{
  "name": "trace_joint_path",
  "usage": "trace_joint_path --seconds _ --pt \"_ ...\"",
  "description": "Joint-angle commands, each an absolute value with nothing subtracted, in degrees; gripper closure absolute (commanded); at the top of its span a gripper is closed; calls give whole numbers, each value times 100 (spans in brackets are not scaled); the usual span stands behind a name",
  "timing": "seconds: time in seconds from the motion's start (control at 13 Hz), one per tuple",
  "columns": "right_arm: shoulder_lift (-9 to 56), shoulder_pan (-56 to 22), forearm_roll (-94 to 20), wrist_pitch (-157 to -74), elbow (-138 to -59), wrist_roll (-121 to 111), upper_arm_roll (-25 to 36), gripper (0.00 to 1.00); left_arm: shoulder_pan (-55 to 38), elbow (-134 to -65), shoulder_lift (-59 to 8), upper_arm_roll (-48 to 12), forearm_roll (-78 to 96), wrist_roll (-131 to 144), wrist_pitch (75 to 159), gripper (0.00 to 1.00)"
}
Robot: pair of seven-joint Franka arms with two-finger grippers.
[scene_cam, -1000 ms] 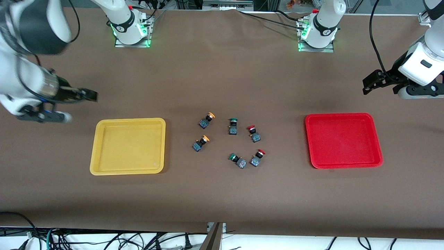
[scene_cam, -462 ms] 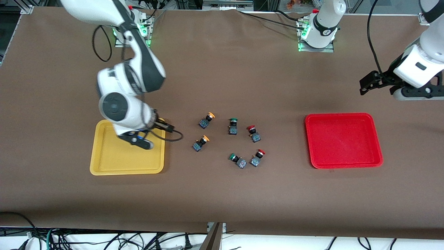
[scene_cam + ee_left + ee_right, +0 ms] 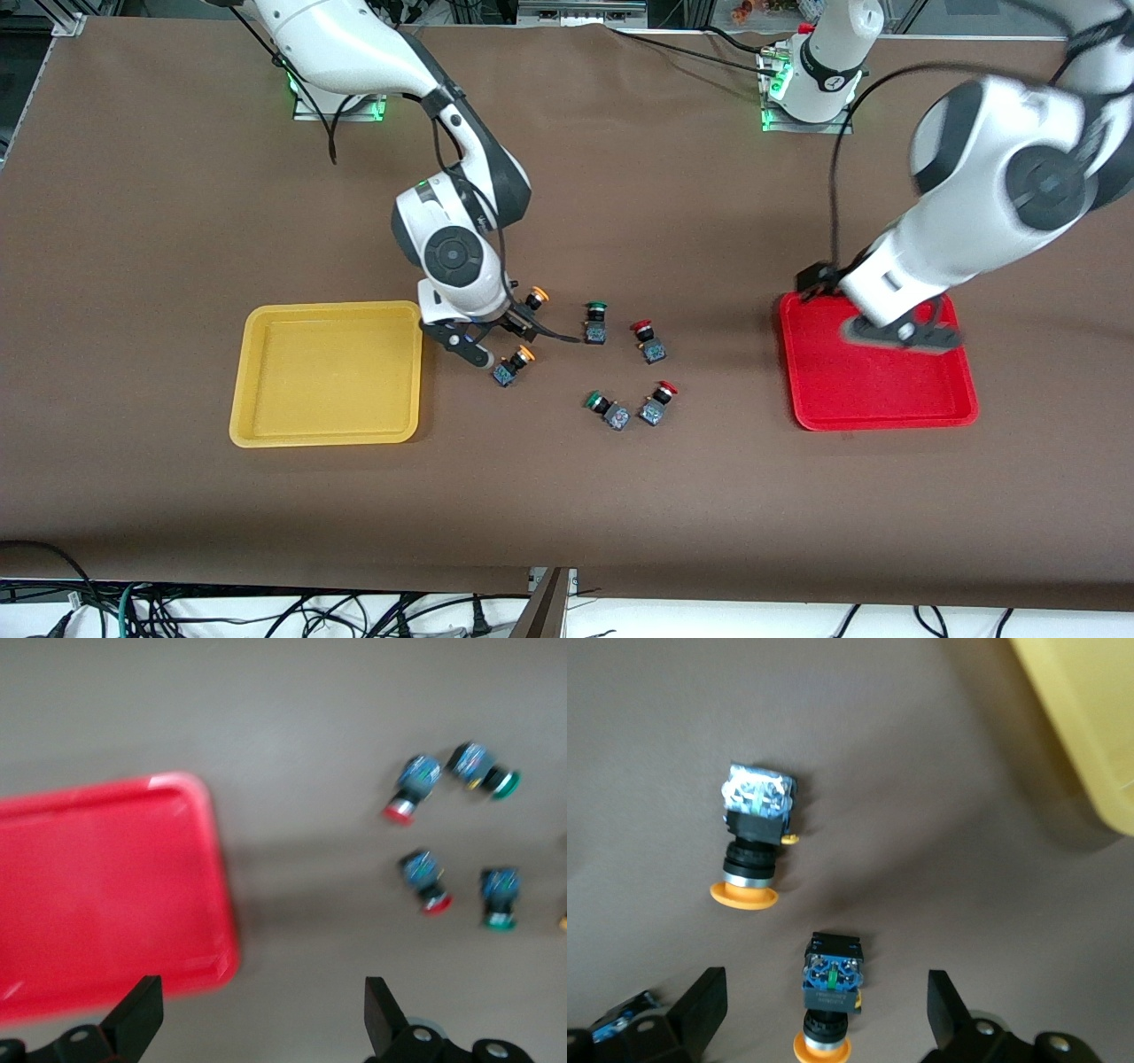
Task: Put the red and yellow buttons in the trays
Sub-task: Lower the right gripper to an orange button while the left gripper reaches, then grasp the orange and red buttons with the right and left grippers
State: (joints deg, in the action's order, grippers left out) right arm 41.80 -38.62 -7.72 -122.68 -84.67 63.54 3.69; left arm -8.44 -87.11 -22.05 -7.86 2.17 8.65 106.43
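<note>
Right gripper point(image 3: 514, 332) hangs over the two yellow buttons with its fingers spread wide and nothing between them. One yellow button point(image 3: 751, 844) lies on its side just ahead of the fingers, and the second yellow button point(image 3: 829, 1003) lies right between them, cap pointing toward the wrist. The yellow tray point(image 3: 326, 372) sits close beside this gripper, toward the right arm's end of the table, with nothing in it.

Left gripper point(image 3: 257, 1014) is over the edge of the red tray point(image 3: 877, 359), fingers also set wide and holding nothing. Ahead of it lie two red buttons point(image 3: 652, 341) and point(image 3: 657, 402), with two green buttons point(image 3: 595, 322) and point(image 3: 606, 408) among them; these should stay put.

Each button looks small, light and rigid, a hard plastic part. The round cap would likely slip or roll, so the flat sides of the square base seem the safer place to close on.
</note>
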Motion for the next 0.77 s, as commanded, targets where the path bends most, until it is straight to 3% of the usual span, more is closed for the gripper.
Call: trace_joint_path --seconds 0.0,0.23,0.31,0.38,0.46,0.54,0.69 --pt "4473 -3999 -861 -12515 -8394 6425 431 0 -1440 -7612 -3451 -738 273 1246 11140 0" --pt "4640 -4139 -870 -12621 -8420 6468 431 0 -1652 -7935 -4033 -747 185 1328 12697 0" --pt "4632 -4157 -870 -12612 -8455 6477 431 13 -1670 -7963 -4182 -747 185 1275 12944 0" --pt "4632 -4157 -870 -12612 -8455 6451 431 55 -1687 -7954 -4358 -738 176 1161 13225 0" --pt "4632 -4157 -870 -12612 -8464 6425 405 90 -1740 -7954 -4551 -738 89 986 13602 0" --pt "4614 -4131 -870 -12551 -8455 6373 396 100 -1766 -7954 -4718 -738 -138 845 13997 0" --pt "4414 -4000 -861 -12237 -8438 6093 422 100 -1897 -7963 -5079 -738 -404 870 14456 0"
